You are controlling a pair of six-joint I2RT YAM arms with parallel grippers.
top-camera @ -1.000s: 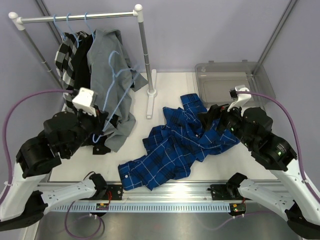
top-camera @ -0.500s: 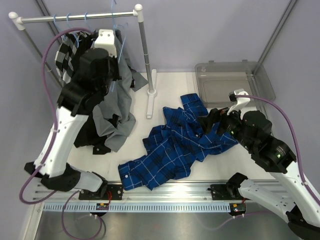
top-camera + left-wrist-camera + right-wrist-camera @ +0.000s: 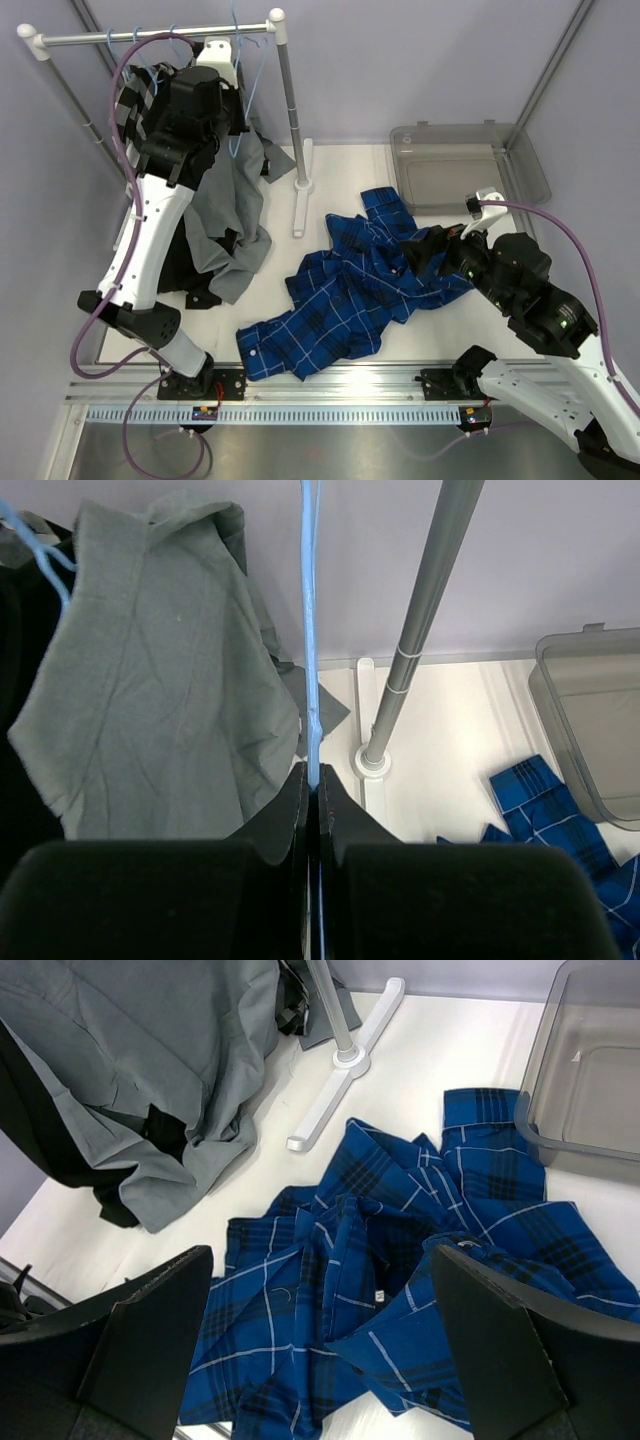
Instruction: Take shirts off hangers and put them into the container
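My left gripper (image 3: 313, 780) is shut on the thin wire of a light-blue hanger (image 3: 311, 630), held up high by the silver rail (image 3: 160, 36); in the top view the gripper (image 3: 232, 100) sits beside the bare hanger (image 3: 243, 85). The grey shirt (image 3: 228, 200) hangs below the rail, with the black shirt (image 3: 165, 125) and the checked shirt (image 3: 128, 110) behind it on other hangers (image 3: 140, 45). The blue plaid shirt (image 3: 370, 1260) lies crumpled on the table. My right gripper (image 3: 330, 1330) hovers open over it, and the top view shows the gripper (image 3: 428, 255) at the shirt's right side. The clear container (image 3: 465, 165) stands at the back right.
The rail's upright post (image 3: 290, 110) and its white foot (image 3: 300, 190) stand between the hanging shirts and the plaid shirt. Grey fabric (image 3: 150, 1050) drapes down to the table at the left. Purple walls close in the back and sides.
My left arm has moved back toward the rail, carrying the bare hanger with it. My right arm has barely moved, staying open.
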